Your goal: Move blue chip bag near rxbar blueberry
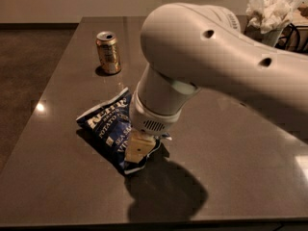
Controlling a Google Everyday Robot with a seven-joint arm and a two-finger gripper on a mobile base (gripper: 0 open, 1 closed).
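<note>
The blue chip bag (108, 124), navy with white lettering, lies on the dark table (231, 153) at the front left. My gripper (138, 148) points down from the big white arm (202, 47) and sits on the bag's right near end, covering part of it. The rxbar blueberry is not in view; the arm may hide it.
A gold drink can (108, 52) stands upright at the back left, behind the bag. A container of crumpled white paper (269, 11) stands at the back right edge. The table's left edge and front edge are close to the bag.
</note>
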